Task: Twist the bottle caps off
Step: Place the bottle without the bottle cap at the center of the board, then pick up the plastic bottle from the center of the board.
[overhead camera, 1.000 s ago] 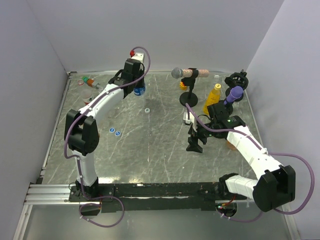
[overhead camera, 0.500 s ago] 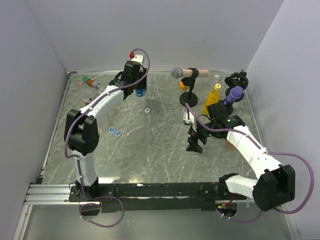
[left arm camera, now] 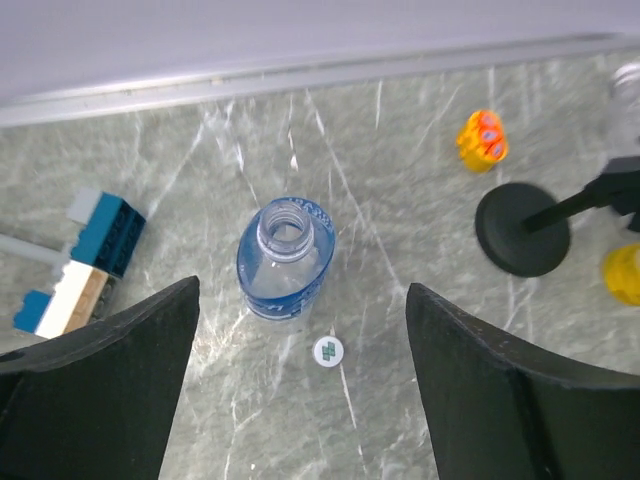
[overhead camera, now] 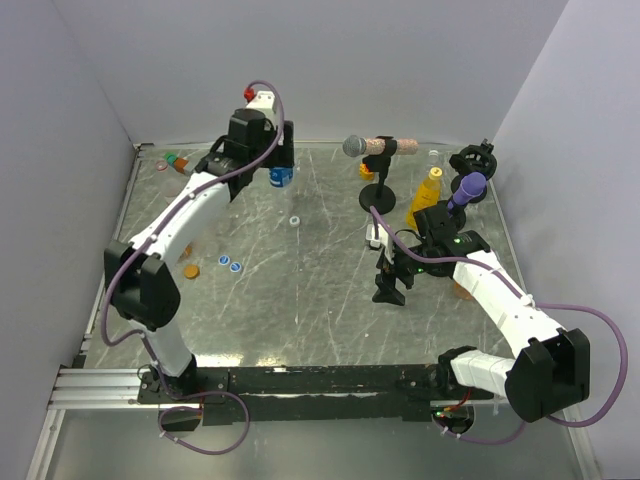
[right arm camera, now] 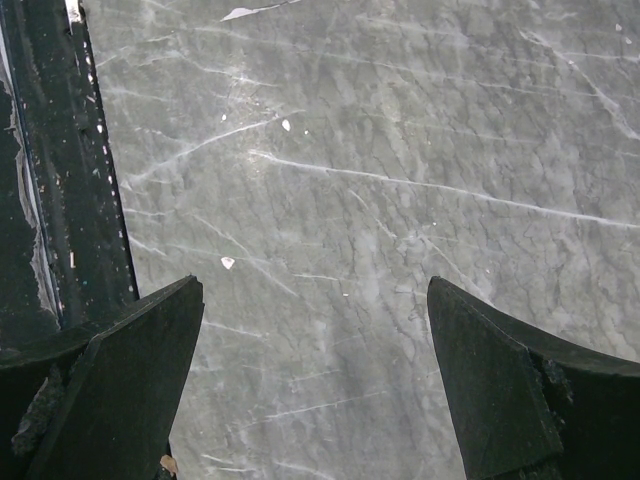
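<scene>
A clear bottle with a blue label stands upright at the back of the table, its mouth bare. Its white cap lies on the table just in front of it. My left gripper hangs open above them, touching neither; from above it sits over the bottle, with the white cap nearer. Two blue caps and an orange cap lie loose at the left. A yellow bottle and a squat orange bottle stand at the right. My right gripper is open over bare table.
Toy blocks lie left of the bottle, with bottles in the back left corner. A microphone stand's round black base sits right of the bottle, its microphone above. A purple microphone stands at the far right.
My left gripper has opened, let go of the blue-label bottle and lifted up and back from it. The left arm swung outward, uncovering the orange cap. The right arm has not moved.
</scene>
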Controlling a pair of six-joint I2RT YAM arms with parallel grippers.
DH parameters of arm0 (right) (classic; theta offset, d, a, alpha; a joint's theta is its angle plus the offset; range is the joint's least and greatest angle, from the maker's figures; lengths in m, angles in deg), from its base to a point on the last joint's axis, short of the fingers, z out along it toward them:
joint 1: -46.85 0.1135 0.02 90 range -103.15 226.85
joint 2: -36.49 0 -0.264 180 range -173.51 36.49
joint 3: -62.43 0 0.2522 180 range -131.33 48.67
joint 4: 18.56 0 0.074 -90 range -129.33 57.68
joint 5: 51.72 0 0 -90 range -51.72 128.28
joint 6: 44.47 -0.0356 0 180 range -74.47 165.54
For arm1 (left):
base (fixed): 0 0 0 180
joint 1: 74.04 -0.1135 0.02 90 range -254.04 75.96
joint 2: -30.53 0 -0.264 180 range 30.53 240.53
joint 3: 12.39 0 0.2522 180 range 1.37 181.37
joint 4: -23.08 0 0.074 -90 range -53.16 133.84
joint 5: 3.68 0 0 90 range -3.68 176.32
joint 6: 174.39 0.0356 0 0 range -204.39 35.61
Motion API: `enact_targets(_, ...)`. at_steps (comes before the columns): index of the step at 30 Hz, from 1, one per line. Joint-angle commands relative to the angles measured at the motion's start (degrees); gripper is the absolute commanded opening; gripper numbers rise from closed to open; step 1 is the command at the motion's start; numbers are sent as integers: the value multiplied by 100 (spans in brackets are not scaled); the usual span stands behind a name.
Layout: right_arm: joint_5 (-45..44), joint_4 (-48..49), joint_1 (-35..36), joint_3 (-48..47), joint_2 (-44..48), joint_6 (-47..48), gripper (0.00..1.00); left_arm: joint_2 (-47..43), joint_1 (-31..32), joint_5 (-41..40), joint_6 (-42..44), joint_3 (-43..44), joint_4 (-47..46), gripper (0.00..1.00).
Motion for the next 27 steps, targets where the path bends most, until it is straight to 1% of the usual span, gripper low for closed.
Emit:
enact_targets(1, 40, 77, 26, 26, 5, -14, 99, -553, 3, 161, -34, 41, -77, 88)
enact_targets(7, 49, 77, -35, 35, 31, -14, 99, -966, 3, 363, -8, -187, -94, 91)
enact_targets(12, 207, 86, -220, 44, 137, -23, 99, -1764, 3, 530, 27, -740, -322, 96)
enact_targets(13, 268, 86, -264, 35, 189, -31, 99, -2002, 3, 565, 27, -959, -427, 98)
enact_targets(16, 418, 104, -422, -35, 347, -154, 99, -2819, 3, 837, 62, -1942, -1068, 97)
enact_targets(17, 462, 34, -449, -87, 400, -172, 99, -3248, 3, 925, 27, -2250, -1296, 97)
enact_targets(20, 445, -596, -449, -464, 497, -76, 99, -4198, -5, 1136, -332, -3260, -1825, 97)
enact_targets(22, 130, -1063, -449, -859, 541, -49, 99, -4752, -5, 1390, -473, -3814, -2141, 97)
enact_targets(24, -318, -1258, -466, -1063, 682, -276, 99, -5219, -5, 1715, -579, -4299, -2230, 97)
enact_targets(25, -546, -1267, -493, -1116, 847, -443, 99, -5421, 3, 1908, -614, -4518, -2222, 97)
enact_targets(27, -1187, -1127, -545, -1134, 1068, -1188, 99, -5773, -5, 2199, -606, -4940, -2230, 97)
